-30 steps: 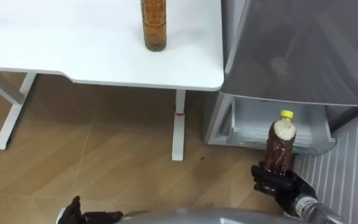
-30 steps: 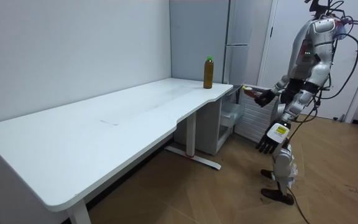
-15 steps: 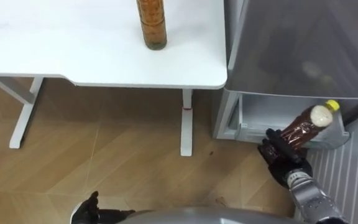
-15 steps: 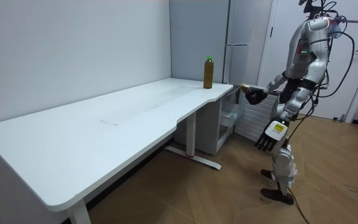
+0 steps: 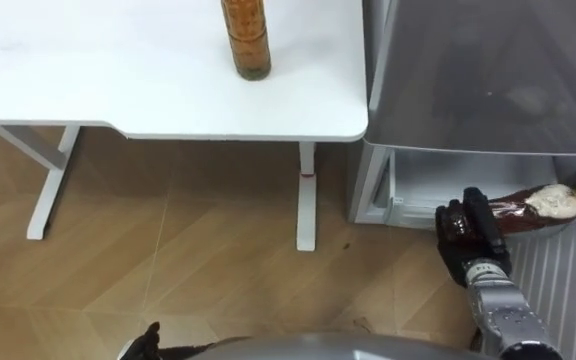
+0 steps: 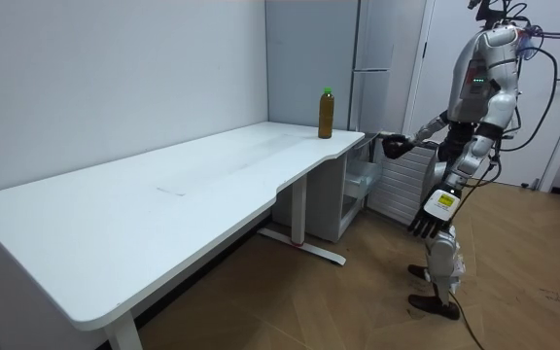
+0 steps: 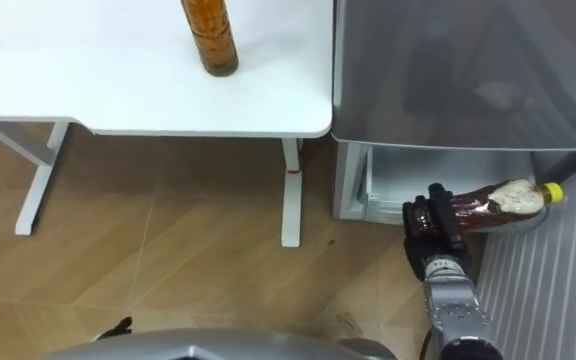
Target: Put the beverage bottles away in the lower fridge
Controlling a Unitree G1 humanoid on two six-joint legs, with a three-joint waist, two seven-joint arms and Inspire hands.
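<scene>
My right hand (image 5: 473,236) is shut on a brown drink bottle (image 5: 535,207) with a yellow cap. The bottle lies almost flat, cap to the right, at the mouth of the open lower fridge compartment (image 5: 418,188), just under the grey upper door (image 5: 488,80). The same hand (image 7: 436,224) and bottle (image 7: 493,203) show in the right eye view. A second brown bottle (image 5: 246,40) stands upright on the white table (image 5: 118,95) near its right end; in the room view it (image 6: 326,114) has a green cap. My left hand (image 6: 434,211) hangs at my side with straight fingers.
The table's right leg (image 5: 306,195) stands close to the fridge's left side. The ribbed inside of the open lower door (image 5: 560,290) lies to the right of my right arm. Wooden floor (image 5: 168,260) spreads out under the table. I stand facing the fridge, right arm stretched forward.
My right hand has swung the nearly flat bottle round from cap forward to cap to the right, and carried it forward to the lower compartment's opening. The second bottle has not moved.
</scene>
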